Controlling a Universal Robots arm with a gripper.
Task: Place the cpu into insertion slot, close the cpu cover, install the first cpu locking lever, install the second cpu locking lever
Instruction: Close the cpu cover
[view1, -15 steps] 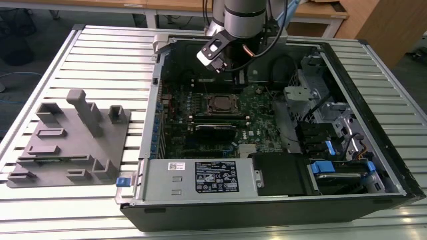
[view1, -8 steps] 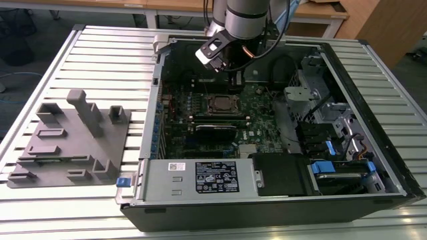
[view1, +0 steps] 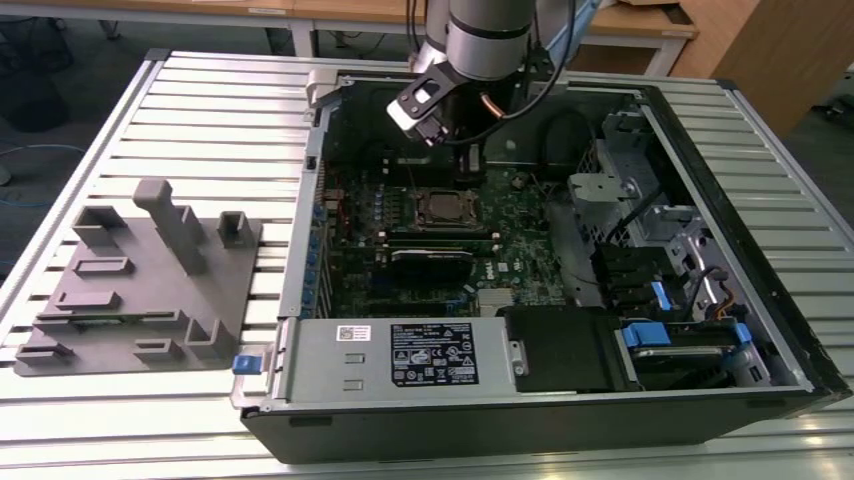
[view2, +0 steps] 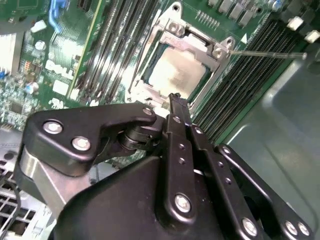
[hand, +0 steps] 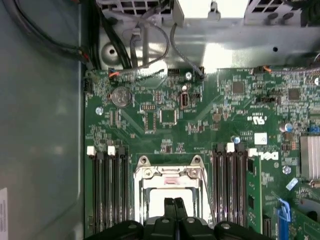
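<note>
1. Nearest in the exterior view, a slatted metal table (view1: 107, 420) carries an open computer case (view1: 534, 430). A labelled grey power-supply box (view1: 400, 355) lies along the case's near edge, with blue-tabbed drive bays (view1: 681, 335) beside it toward the exterior view's right.
2. On the table at the exterior view's left, beside the case, stands a grey fixture block (view1: 134, 290).
3. Farther in, a green motherboard (view1: 521, 250) lies flat on the case floor.
4. Near the middle of the board is the insertion slot (view1: 446, 209). The cpu (view2: 177, 75) sits in it, and its dull silver top shows through the window of the cpu cover (hand: 167, 173), which lies down over it.
5. In the second wrist view a thin metal lever rod (view2: 265, 54) runs out from the cover's corner across the memory slots (view2: 250, 85). Whether it is latched cannot be told.
6. The gripper (view2: 175, 100) hangs just over the slot, fingers clenched together and grasping nothing. Its tips lie over the cpu's edge in both wrist views, and contact cannot be told.
7. Farthest, the arm (view1: 487, 35) rises from the gripper, with wooden desks (view1: 360, 10) beyond the table.
</note>
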